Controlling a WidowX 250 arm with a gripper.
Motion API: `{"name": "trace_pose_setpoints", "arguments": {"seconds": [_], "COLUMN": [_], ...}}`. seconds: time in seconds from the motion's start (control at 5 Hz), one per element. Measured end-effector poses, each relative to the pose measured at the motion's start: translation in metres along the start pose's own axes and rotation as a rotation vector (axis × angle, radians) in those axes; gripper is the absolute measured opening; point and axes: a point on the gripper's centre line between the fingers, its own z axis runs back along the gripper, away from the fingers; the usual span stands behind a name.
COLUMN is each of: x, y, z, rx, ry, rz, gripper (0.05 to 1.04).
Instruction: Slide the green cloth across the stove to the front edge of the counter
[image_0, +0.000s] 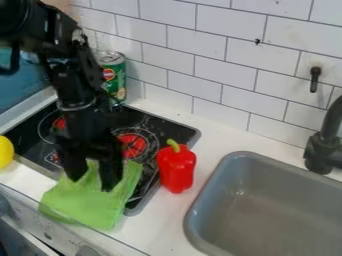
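Note:
The black gripper (91, 183) hangs down over the green cloth (90, 205), its two fingers apart. Cloth is visible between and below them; whether the fingertips touch it, I cannot tell. The cloth lies across the front edge of the black stove top (168, 131) and onto the white counter. To the right of the gripper, a red bell pepper (177, 169) with a green stem stands at the stove's right edge. Behind the arm, a green can (115, 80) stands near the wall.
A grey sink (224, 162) is set into the counter at the right, with a dark faucet (324, 150) beside it. Part of a yellow object (5, 152) shows at the left edge. White wall tiles (200, 65) rise behind the counter.

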Motion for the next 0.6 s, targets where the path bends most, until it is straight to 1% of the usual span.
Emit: {"name": "trace_pose_setpoints", "arguments": {"seconds": [0.2,0.4,0.6], "x": [0.007,0.007,-0.002], "y": [0.011,0.018,0.017], "z": [0.02,0.054,0.069], "rx": [0.045,0.11,0.111], "ry": [-0.011,0.0,0.041], "rz": [-0.036,-0.073,-0.119], "gripper": [1.0,1.0,1.001]}}
